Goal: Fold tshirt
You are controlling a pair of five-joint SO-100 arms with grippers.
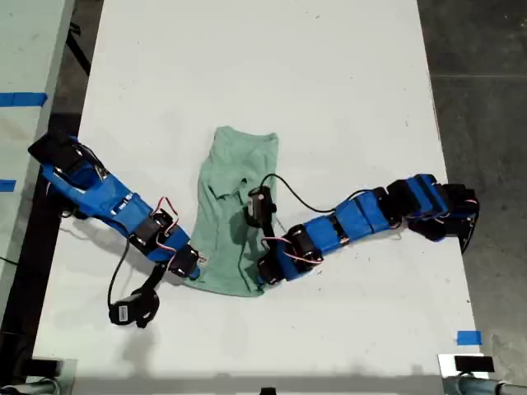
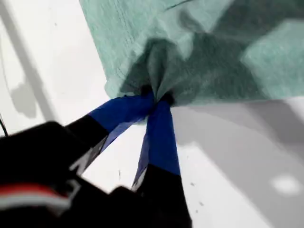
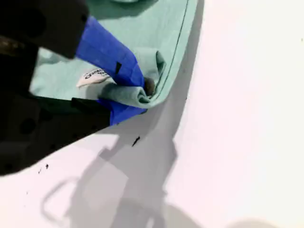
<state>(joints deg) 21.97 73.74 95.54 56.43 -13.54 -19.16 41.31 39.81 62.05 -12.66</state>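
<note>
The pale mint-green tshirt (image 1: 233,177) lies bunched into a narrow strip in the middle of the white table (image 1: 329,82). My first gripper (image 1: 196,268) reaches in from the exterior view's left. It is shut on a gathered pinch of the tshirt (image 2: 190,52) at the cloth's lower left edge (image 2: 154,96). My second gripper (image 1: 265,276) comes from the exterior view's right and is shut on a rolled hem of the tshirt (image 3: 156,66) at its lower right corner (image 3: 142,92). A small white tag (image 3: 93,76) shows beside that gripper's blue finger.
Dark floor (image 1: 486,99) borders the table on the exterior view's right. A second pale surface with blue tape (image 1: 20,99) lies at that view's left. A blue tape mark (image 1: 468,337) sits near the table's front corner on the exterior view's right.
</note>
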